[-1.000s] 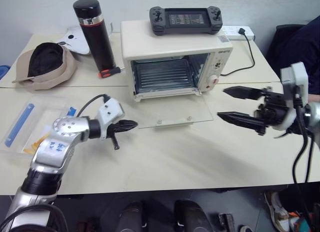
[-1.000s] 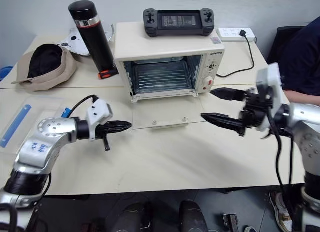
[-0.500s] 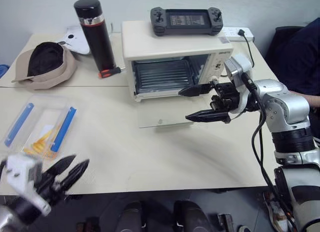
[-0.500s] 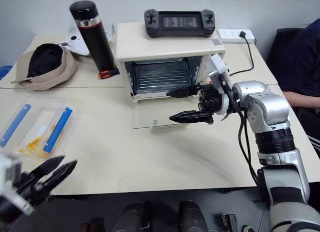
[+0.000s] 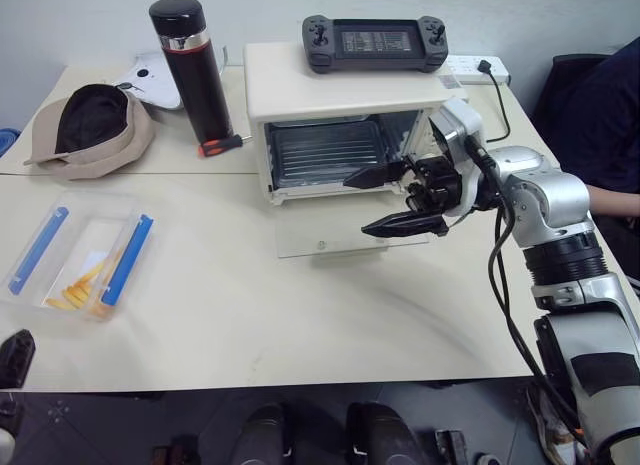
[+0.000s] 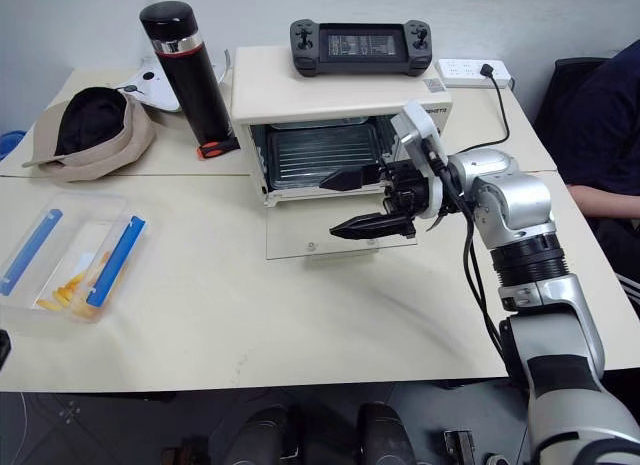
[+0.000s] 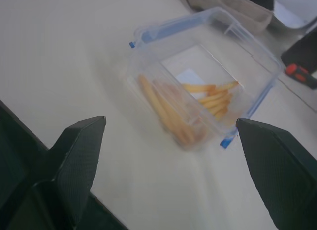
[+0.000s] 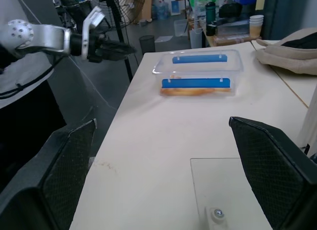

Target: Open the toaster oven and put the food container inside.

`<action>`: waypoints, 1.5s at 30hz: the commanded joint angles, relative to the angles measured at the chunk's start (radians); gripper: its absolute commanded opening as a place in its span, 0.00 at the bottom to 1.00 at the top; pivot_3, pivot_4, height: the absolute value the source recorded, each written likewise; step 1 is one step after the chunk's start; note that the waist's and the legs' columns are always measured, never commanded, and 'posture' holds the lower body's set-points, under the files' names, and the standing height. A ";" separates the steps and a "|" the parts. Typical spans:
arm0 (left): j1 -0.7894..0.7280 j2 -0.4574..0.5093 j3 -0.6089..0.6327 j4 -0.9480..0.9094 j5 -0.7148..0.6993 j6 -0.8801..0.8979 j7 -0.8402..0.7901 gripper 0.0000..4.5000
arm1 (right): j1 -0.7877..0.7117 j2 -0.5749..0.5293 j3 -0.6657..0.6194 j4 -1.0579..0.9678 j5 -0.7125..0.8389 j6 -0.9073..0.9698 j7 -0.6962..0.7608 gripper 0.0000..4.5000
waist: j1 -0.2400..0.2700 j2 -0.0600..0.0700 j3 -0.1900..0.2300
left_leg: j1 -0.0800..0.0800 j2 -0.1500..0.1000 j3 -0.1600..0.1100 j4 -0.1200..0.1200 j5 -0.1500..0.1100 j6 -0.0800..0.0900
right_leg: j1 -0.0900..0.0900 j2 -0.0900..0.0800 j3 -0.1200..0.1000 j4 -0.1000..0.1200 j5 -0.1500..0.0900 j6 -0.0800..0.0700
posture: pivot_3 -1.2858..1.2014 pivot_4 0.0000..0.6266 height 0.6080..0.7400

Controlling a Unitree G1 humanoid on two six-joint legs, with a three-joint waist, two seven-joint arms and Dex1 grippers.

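Observation:
The cream-white toaster oven (image 5: 340, 95) stands at the back of the table. Its glass door (image 5: 345, 233) lies dropped flat, and the wire rack inside shows. The food container (image 5: 80, 260), a clear box with blue clips and yellow-orange strips inside, rests on the table at the near left. My right gripper (image 5: 357, 205) hovers open over the door, right in front of the oven's mouth and pointing left. It holds nothing. My left gripper (image 7: 169, 121) is open wide at the table's near left edge, with the food container (image 7: 198, 101) a short way ahead of its fingers.
A black thermos (image 5: 190, 65), a red-handled screwdriver (image 5: 222, 143) and a beige cap (image 5: 90, 125) sit at the back left. A game controller (image 5: 373, 37) lies on the oven's top, and a power strip (image 5: 475, 65) lies behind it. A person in dark clothes (image 5: 600, 105) sits at the right.
My left arm drew back from the table's middle to the near left edge, and its gripper went from shut to open. My right gripper swung left to the oven's front.

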 commanded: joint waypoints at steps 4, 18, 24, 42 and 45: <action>-0.155 0.243 -0.092 0.210 -0.105 -0.054 0.177 1.00 | 0.027 -0.019 -0.048 -0.086 0.024 0.043 0.054 1.00 | 0.000 0.000 0.000 | 0.000 0.000 0.000 0.000 0.001 -0.001 | 0.000 0.000 -0.001 0.001 0.000 0.000 | 0.52 0.24 1.00; -0.480 0.367 -0.336 0.560 -0.160 -0.030 0.491 0.96 | 0.130 -0.021 -0.155 -0.240 0.048 0.132 -0.083 1.00 | 0.001 0.000 0.000 | 0.000 0.000 -0.001 -0.001 0.002 -0.002 | 0.000 0.001 -0.002 0.002 0.000 0.001 | 0.52 0.24 1.00; -0.572 0.379 -0.348 0.641 -0.133 -0.005 0.489 0.62 | 0.183 -0.063 -0.174 -0.312 0.024 0.120 -0.106 1.00 | 0.003 -0.001 0.000 | 0.000 0.000 -0.001 -0.001 0.002 -0.002 | 0.000 0.001 -0.002 0.002 0.000 0.001 | 0.52 0.24 1.00; -0.736 0.809 -0.464 0.713 0.008 0.485 -0.104 0.04 | 0.461 -0.188 -0.385 -0.519 0.110 0.257 -0.336 1.00 | 0.009 -0.002 -0.001 | -0.003 -0.001 -0.001 -0.005 0.003 -0.005 | -0.005 0.001 -0.002 0.002 0.000 0.001 | 0.52 0.24 1.00; -0.874 0.825 -0.563 0.680 -0.021 0.528 -0.147 0.04 | 0.524 -0.184 -0.422 -0.569 0.140 0.281 -0.391 1.00 | 0.010 -0.001 0.000 | -0.004 -0.002 0.000 -0.004 0.000 -0.009 | -0.005 0.000 0.000 0.001 0.000 0.001 | 0.52 0.24 1.00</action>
